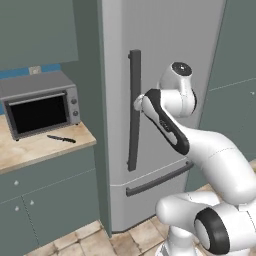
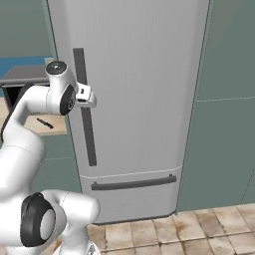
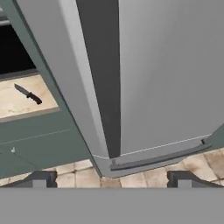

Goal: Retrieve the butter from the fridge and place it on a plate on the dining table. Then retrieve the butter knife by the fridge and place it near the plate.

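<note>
Hand view looks down the fridge (image 3: pixel 175 78) door: the handle (image 3: pixel 103 78), a long dark bar, runs right up the middle, and the two fingertips (image 3: pixel 39 179) stand wide apart at the bottom, one to each side of it, with nothing between them, so the gripper (image 3: pixel 111 179) is open and empty. From the left base view the gripper (image 1: pixel 139 103) sits right at the handle (image 1: pixel 133 110), about a third of the way down; whether it touches is hard to tell, since the wrist covers the tips. The fridge (image 2: pixel 144 74) door is closed, with a second bar across the lower drawer (image 2: pixel 132 184). The knife (image 1: pixel 61 138) lies flat on the marbled worktop (image 1: pixel 35 147) left of the fridge, just in front of the toaster oven (image 1: pixel 40 103), well apart from the gripper.
</note>
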Robot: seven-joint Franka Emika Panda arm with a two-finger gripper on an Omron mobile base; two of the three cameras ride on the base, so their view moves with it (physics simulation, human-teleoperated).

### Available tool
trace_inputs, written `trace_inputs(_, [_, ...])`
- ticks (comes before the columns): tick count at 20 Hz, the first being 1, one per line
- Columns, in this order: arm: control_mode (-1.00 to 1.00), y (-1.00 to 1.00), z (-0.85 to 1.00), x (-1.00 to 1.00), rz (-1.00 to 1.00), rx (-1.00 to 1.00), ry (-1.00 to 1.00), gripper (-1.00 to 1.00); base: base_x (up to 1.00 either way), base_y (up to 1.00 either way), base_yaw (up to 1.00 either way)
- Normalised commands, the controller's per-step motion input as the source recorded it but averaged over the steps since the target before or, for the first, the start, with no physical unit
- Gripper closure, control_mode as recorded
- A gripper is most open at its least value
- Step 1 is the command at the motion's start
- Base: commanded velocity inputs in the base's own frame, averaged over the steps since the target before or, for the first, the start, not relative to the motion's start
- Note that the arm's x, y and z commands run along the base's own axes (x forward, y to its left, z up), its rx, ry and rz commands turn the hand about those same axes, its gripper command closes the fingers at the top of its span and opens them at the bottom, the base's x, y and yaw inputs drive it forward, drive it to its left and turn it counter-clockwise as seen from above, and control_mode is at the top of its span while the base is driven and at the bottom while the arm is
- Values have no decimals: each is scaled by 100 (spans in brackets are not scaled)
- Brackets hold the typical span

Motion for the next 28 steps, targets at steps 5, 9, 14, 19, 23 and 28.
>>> trace_inputs(5, [-100,-1,0,32,7,1,-5,-100,0,0,0])
trace_inputs(9, [-100,0,0,49,4,0,-5,-100,0,0,0])
trace_inputs(14, [-100,1,-1,54,0,0,-1,-100,0,0,0])
trace_inputs(19, [-100,15,-4,52,0,0,0,-100,0,0,0])
trace_inputs(23, [-100,9,-7,47,0,1,-2,-100,0,0,0])
trace_inputs(28, [-100,11,-10,56,0,0,-8,-100,0,0,0])
